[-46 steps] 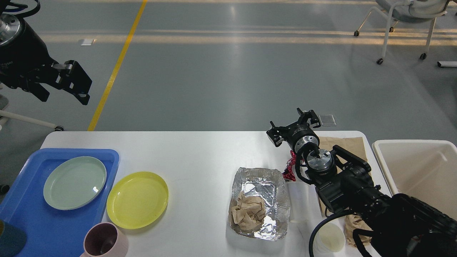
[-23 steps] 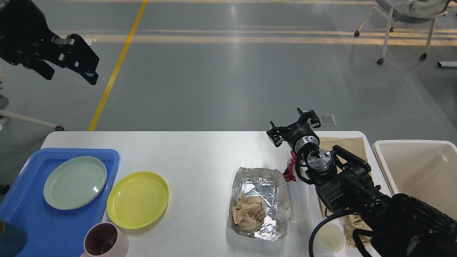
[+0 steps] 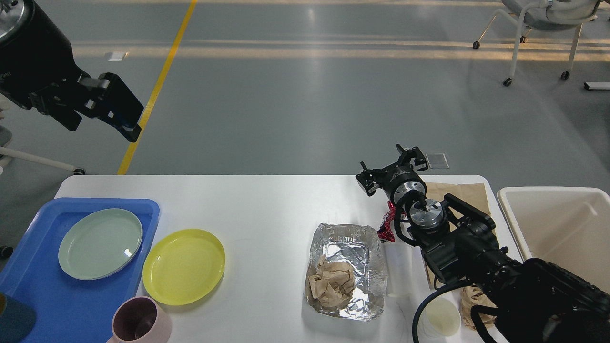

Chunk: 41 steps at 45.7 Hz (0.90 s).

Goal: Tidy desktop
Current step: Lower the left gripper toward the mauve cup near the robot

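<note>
Head view looks down on the white desktop (image 3: 267, 205), which fills the lower half. At upper left, above the floor, the left gripper (image 3: 107, 112) hangs with fingers spread and nothing between them. Right of centre the right gripper (image 3: 391, 167) is seen end-on; its fingers are spread open. A foil tray (image 3: 329, 238) holds crumpled brown paper (image 3: 331, 281); a yellow plate (image 3: 183, 267) lies just beside the blue tray (image 3: 28, 290).

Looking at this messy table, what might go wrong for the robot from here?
The pink mug sits at the near edge of the desktop, so a nudge might tip it off. The right end effector hovers near the red wrapper and foil tray; lowering carelessly might crush or scatter them.
</note>
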Each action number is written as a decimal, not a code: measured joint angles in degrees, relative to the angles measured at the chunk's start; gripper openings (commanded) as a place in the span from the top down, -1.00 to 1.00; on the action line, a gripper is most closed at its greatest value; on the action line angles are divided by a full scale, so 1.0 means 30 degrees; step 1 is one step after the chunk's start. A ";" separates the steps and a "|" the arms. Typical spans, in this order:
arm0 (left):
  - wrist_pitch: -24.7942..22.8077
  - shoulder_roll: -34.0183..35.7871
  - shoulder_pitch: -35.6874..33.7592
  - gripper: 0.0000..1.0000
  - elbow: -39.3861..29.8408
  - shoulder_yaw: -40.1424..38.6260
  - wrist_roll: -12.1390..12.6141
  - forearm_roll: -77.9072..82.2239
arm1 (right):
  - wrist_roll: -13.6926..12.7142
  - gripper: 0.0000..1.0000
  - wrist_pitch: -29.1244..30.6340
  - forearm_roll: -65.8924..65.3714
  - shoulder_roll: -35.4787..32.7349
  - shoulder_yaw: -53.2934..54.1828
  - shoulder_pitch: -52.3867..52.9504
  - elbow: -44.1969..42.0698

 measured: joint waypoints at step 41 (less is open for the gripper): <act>0.0636 -0.1196 0.2886 -0.78 -0.2557 0.0182 0.1390 0.0061 | 0.0005 -1.00 0.0000 -0.0001 0.0000 0.0002 -0.0004 0.0000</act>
